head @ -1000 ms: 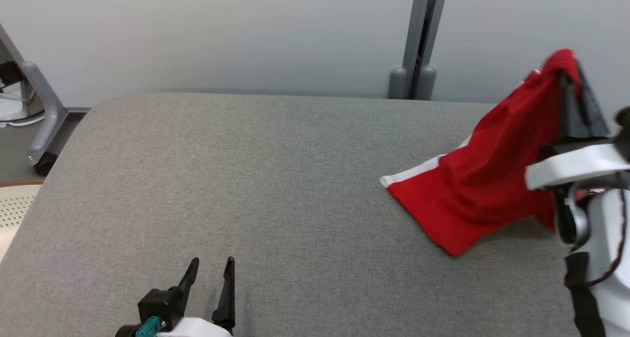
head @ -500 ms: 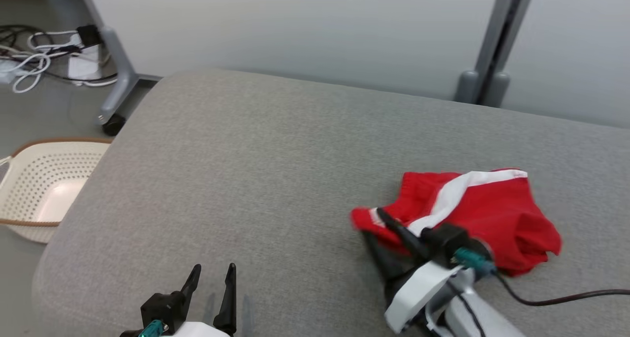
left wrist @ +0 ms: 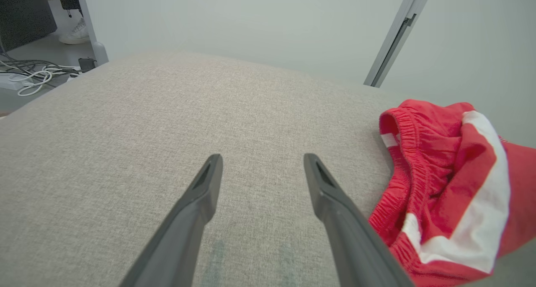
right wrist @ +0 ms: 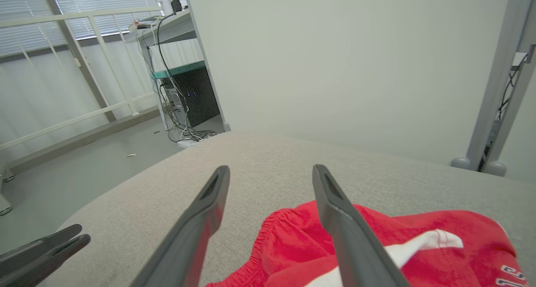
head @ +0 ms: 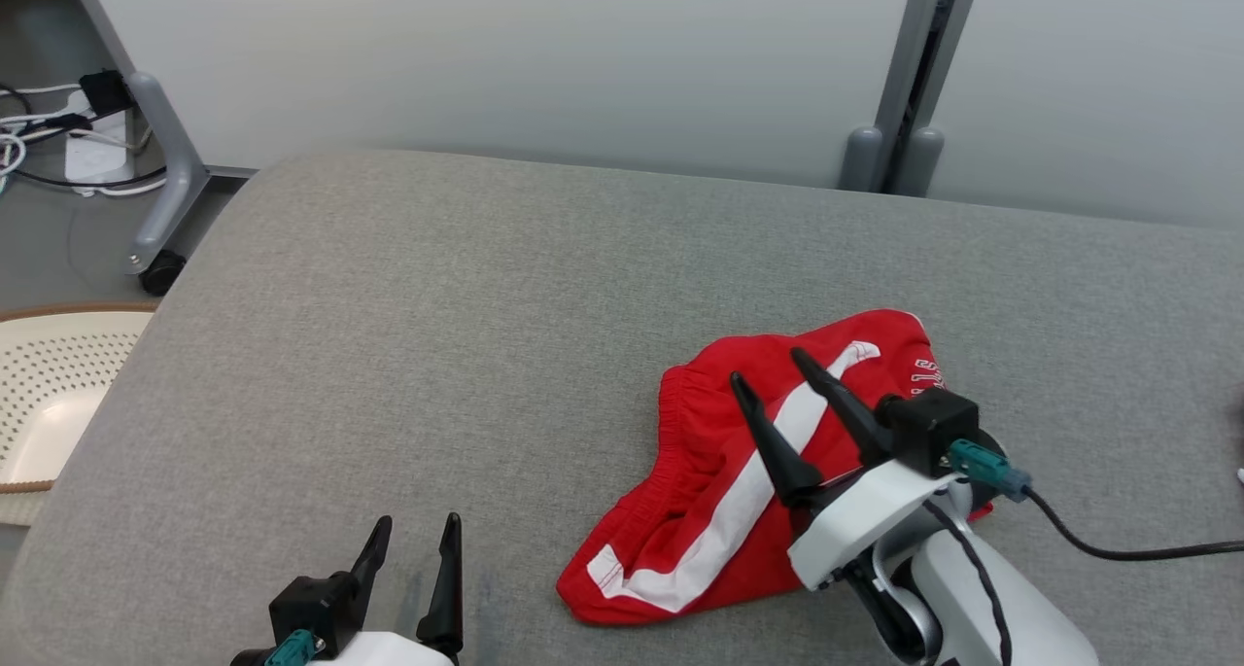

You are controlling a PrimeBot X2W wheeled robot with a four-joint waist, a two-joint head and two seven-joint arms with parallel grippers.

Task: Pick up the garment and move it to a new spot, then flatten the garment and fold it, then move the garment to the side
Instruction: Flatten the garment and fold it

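Reaching in from the lower right, slanted up and left: two right fingers, spread wide, holding nothing, over the one crumpled red cloth garment with white stripe. At lower left, pointing straight ahead: two left fingers, wide too, empty. Lying right of centre on the grey fabric surface.

Bright even light, soft shadows, sharp focus

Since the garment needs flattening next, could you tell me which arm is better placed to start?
Probably the right: the open right pincer hangs directly above the crumpled red fabric shorts with a white stripe, while the open left pincer sits apart over bare grey cushion.
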